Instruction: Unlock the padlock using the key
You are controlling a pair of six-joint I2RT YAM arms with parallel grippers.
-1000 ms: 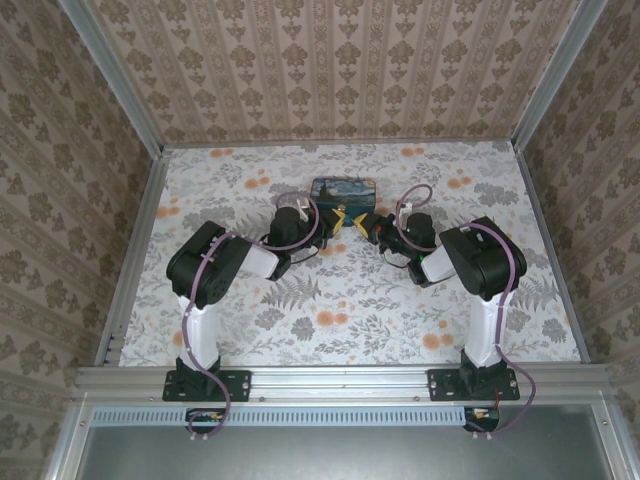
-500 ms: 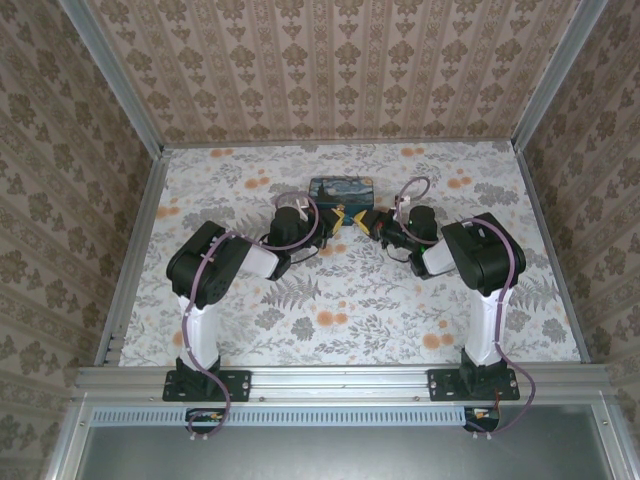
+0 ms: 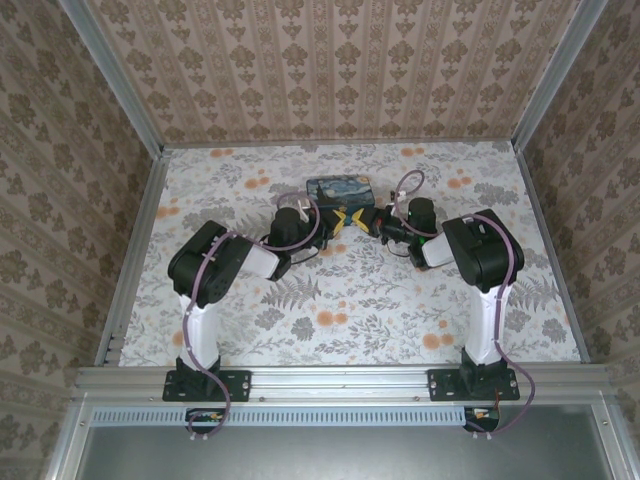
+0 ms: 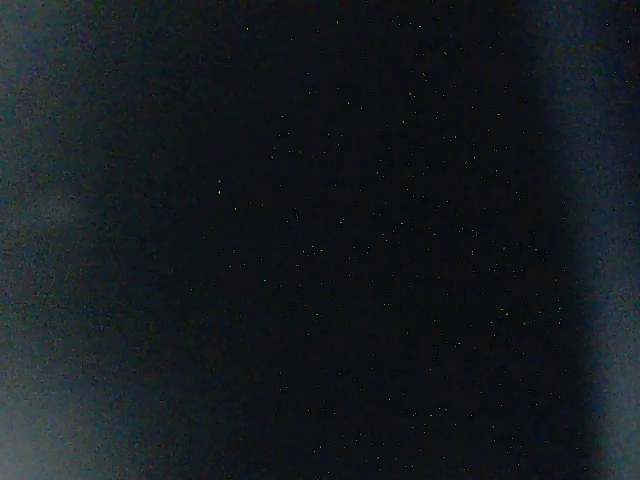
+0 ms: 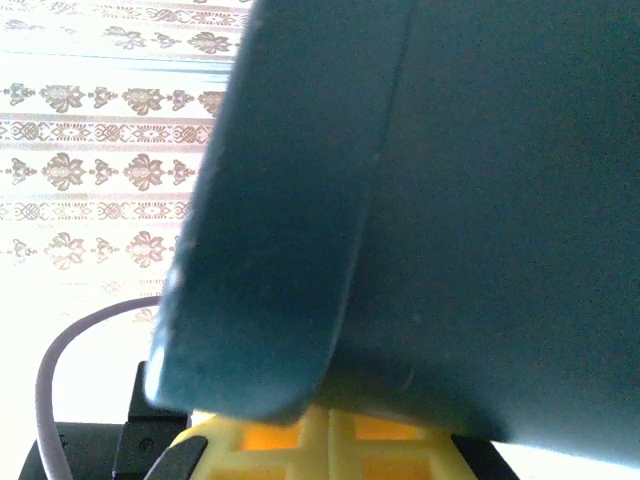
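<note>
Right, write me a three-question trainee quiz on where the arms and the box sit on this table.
1. True or false: the printed box lies at the table's near edge, beside the arm bases.
2. Where do the left gripper and right gripper face each other? A: by the left wall. B: mid-table, just in front of the box. C: over the right arm's base.
3. Fill in: the table cover has a ____ print.
Key: 1 false; 2 B; 3 floral.

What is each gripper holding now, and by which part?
Both most likely hold the printed box; by which part cannot be told. The left gripper and right gripper face each other, jaws almost shut, at the printed box; the part between their jaws cannot be seen.
</note>
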